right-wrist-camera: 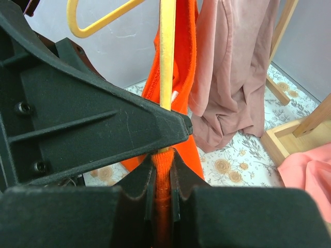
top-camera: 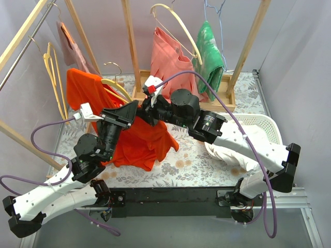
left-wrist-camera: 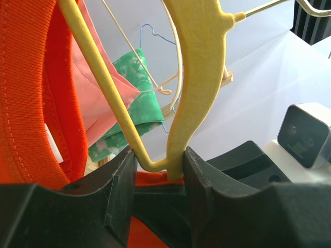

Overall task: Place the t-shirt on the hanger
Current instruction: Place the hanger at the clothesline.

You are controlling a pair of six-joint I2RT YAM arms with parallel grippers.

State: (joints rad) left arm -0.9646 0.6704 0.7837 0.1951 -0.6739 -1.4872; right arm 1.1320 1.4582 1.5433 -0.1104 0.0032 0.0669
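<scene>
T-shirt [top-camera: 139, 142] held up over the table, left of the middle — hanger [top-camera: 115, 84] at its top edge; left tool [top-camera: 133, 108], right tool [top-camera: 146, 109] adjacent.

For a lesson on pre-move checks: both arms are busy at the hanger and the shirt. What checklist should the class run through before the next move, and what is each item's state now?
1. Is the left gripper shut on the hanger? ok.
2. Is the right gripper shut on the t-shirt? ok.
3. Does the hanger arm pass through the collar? cannot tell.
4. Is the t-shirt fully on the hanger? not ok; its bulk hangs low over the table.
</scene>
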